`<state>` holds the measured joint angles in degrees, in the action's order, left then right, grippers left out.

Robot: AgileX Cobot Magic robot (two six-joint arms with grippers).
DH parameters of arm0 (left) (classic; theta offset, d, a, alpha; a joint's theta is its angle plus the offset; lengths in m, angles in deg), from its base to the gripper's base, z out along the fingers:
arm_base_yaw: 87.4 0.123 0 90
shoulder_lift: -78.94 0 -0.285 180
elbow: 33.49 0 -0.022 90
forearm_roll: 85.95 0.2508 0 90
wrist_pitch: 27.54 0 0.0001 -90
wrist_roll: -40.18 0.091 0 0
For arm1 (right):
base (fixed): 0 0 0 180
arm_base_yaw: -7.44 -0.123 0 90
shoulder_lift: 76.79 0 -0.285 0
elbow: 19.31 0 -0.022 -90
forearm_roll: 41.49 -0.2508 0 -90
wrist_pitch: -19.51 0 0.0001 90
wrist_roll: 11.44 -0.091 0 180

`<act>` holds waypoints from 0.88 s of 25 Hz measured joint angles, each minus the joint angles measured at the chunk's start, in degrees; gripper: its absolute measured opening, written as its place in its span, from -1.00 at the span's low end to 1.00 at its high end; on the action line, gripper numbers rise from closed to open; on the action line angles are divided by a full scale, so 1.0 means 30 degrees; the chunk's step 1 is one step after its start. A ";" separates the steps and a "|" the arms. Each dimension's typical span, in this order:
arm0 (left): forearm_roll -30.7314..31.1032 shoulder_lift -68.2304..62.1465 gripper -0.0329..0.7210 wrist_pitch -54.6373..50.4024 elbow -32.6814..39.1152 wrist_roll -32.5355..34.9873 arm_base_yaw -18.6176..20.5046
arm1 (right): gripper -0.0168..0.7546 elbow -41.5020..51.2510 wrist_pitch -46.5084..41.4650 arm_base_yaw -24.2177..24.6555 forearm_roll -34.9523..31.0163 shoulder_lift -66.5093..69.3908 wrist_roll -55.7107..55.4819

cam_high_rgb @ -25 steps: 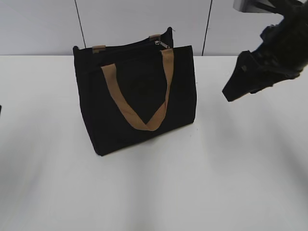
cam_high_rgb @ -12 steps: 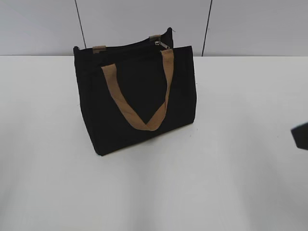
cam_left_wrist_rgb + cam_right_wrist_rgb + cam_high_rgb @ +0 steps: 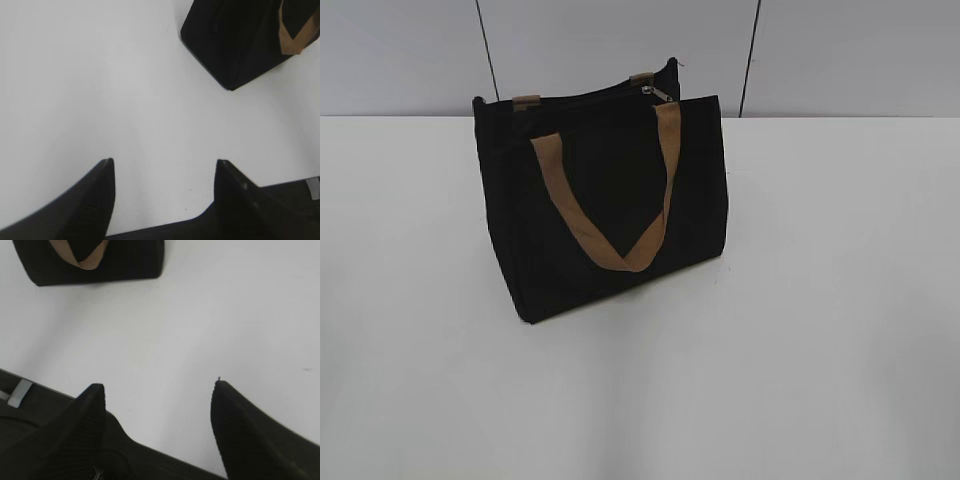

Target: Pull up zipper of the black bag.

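With our right gripper (image 3: 157, 390) now withdrawn from above the surface's (image 3: 820, 300) right edge, both it and our left gripper (image 3: 162, 162) hang open and empty, well apart from the black bag (image 3: 605, 200) near the far edge, its zipper (image 3: 658, 92) pull at the right end.

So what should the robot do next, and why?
Probably keep both grippers clear and at rest, since the small silver-grey zipper pull is already at the right end of the boxy black fabric bag's top edge and both open grippers hang over bare table, away from the bag.
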<state>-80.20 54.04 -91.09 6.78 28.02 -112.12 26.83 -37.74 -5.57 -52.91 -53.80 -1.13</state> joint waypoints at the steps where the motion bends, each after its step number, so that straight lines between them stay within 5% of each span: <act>1: -0.0180 0.0301 0.33 -0.0113 0.0000 0.0155 0.0000 | 0.35 0.0012 -0.0399 0.0000 0.0513 -0.0694 -0.0459; 10: -0.0651 0.3176 0.33 0.0024 0.1485 0.0744 0.0000 | 0.35 0.0076 -0.1915 0.0000 0.3527 -0.3931 -0.1474; 22: -0.0708 0.4090 0.33 0.0724 0.1942 0.1354 0.0000 | 0.35 0.1400 -0.1673 0.0000 0.3574 -0.4078 -0.1710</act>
<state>-82.33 66.31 -88.92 12.60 32.08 -112.12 31.03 -42.76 -5.57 -42.18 -66.04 -6.26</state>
